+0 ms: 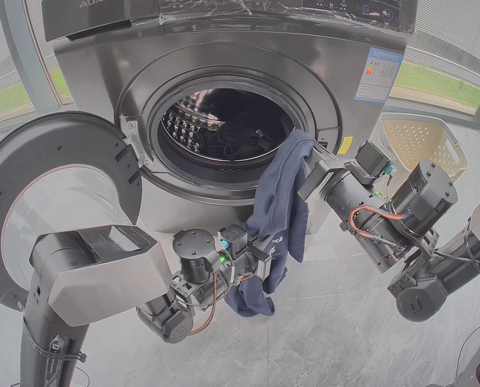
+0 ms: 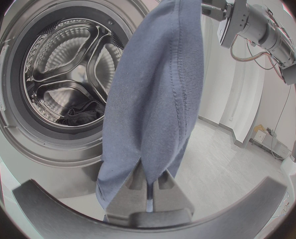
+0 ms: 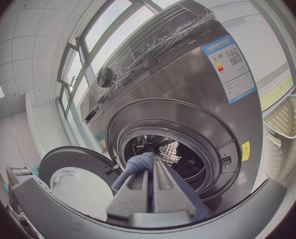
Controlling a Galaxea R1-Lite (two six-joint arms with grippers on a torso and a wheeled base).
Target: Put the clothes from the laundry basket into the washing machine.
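Garment (image 1: 280, 200), navy knit, between left hand (image 2: 150, 178), right hand (image 3: 152, 170)

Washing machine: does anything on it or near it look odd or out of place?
Crinkled plastic film covers its control panel, like unremoved packaging. A navy garment hangs outside the drum, held at the top by the right pincer and lower down by the left pincer. Nothing looks spilled or damaged.
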